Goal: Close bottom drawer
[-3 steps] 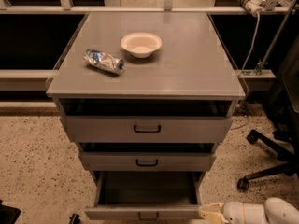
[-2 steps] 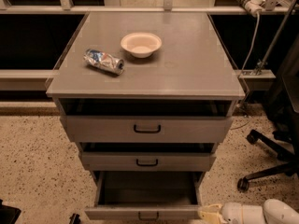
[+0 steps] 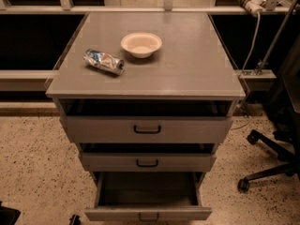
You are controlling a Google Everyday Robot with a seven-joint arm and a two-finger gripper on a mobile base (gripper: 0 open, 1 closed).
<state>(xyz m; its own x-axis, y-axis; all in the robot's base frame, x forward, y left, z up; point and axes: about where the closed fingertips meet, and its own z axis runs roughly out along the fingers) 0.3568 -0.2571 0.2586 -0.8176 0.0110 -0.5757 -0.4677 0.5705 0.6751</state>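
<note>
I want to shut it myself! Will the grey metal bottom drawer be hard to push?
Probably not. The grey metal bottom drawer looks empty, so likely light. It sits straight, so it should slide in, not jam. Being metal, it probably won't bend. The gripper is out of view.

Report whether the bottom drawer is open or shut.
Open: the bottom drawer juts forward, its inside exposed; the tool is not in view.

A crumpled silver can (image 3: 103, 61) lies left of a round white bowl (image 3: 141, 44) on the grey metal cabinet (image 3: 197, 74); its bottom drawer (image 3: 147, 213) (lowest of three) juts forward. The gripper is out of view.
</note>
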